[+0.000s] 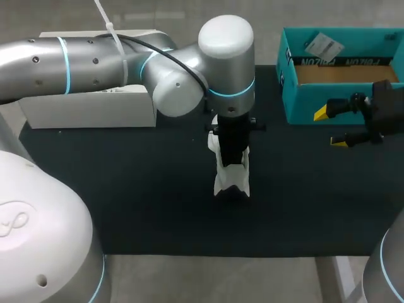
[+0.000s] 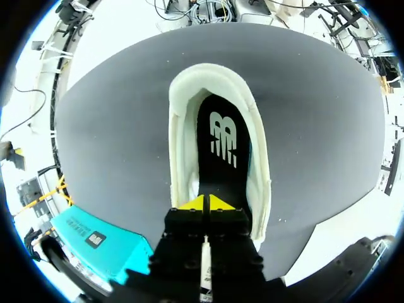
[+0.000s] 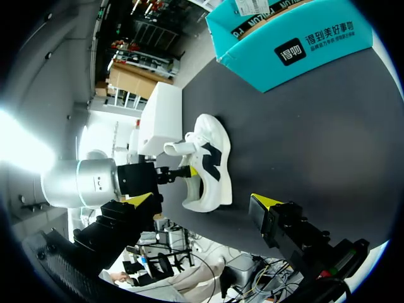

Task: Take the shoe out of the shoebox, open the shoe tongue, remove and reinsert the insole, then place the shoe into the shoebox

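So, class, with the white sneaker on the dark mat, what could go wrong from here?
1. The left gripper has its tips together over the black insole inside the white sneaker; pulling may drag the whole shoe up or tip it.
2. The right gripper hangs open beside the teal cardboard shoebox, apart from the sneaker, so nothing braces it.

Printed label (image 3: 290,52) on shoebox (image 3: 334,35); logo (image 2: 224,139) on insole (image 2: 218,183)
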Tool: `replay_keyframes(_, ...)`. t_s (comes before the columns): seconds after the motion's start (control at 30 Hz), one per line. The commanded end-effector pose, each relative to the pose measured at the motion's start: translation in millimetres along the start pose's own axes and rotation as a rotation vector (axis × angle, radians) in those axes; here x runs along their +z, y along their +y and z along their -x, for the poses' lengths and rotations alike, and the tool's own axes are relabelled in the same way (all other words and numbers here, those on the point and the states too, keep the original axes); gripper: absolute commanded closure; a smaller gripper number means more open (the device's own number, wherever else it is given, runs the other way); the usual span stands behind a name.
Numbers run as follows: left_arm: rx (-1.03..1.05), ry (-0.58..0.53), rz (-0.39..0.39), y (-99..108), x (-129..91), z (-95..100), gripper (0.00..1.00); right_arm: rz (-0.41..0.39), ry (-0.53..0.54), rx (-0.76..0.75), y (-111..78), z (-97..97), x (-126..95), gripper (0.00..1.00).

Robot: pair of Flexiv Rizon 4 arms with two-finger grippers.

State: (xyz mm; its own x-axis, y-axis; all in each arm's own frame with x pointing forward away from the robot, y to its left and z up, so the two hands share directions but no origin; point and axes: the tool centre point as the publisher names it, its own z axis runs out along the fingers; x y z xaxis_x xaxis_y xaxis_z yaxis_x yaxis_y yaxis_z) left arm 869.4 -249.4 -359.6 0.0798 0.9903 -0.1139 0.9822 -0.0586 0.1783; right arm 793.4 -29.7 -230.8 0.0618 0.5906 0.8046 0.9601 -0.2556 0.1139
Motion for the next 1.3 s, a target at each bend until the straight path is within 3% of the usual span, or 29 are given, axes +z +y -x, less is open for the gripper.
replay_keyframes(0.03,-0.005,0.001,0.060,-1.8,0.9,-5.9,1.00,0.001,-0.004,0.002,-0.4,-0.7,0.8,0.00)
replay_keyframes(0.13,-0.014,0.005,0.071,2.7,1.1,-9.4,0.98,0.001,-0.004,0.002,-0.4,-0.7,0.8,0.00)
replay_keyframes(0.27,-0.033,0.000,0.073,6.9,1.1,-13.6,0.71,0.001,-0.004,0.002,-0.4,-0.7,0.8,0.00)
replay_keyframes(0.33,-0.035,0.006,0.077,7.9,1.9,-15.2,0.52,0.001,-0.004,0.002,-0.4,-0.7,0.8,0.00)
replay_keyframes(0.37,-0.035,0.007,0.079,7.8,1.9,-15.3,0.19,0.001,-0.004,0.002,-0.4,-0.7,0.8,0.00)
replay_keyframes(0.4,-0.036,0.006,0.080,7.2,0.9,-15.8,0.01,0.001,-0.004,0.002,-0.4,-0.7,0.8,0.00)
replay_keyframes(0.97,-0.040,-0.006,0.094,11.0,-27.5,-15.1,0.00,0.001,-0.004,0.002,-0.4,-0.7,0.8,0.00)
replay_keyframes(1.3,-0.069,0.001,0.098,34.6,-43.5,-13.7,0.00,0.001,-0.004,0.002,-0.4,-0.7,0.8,0.00)
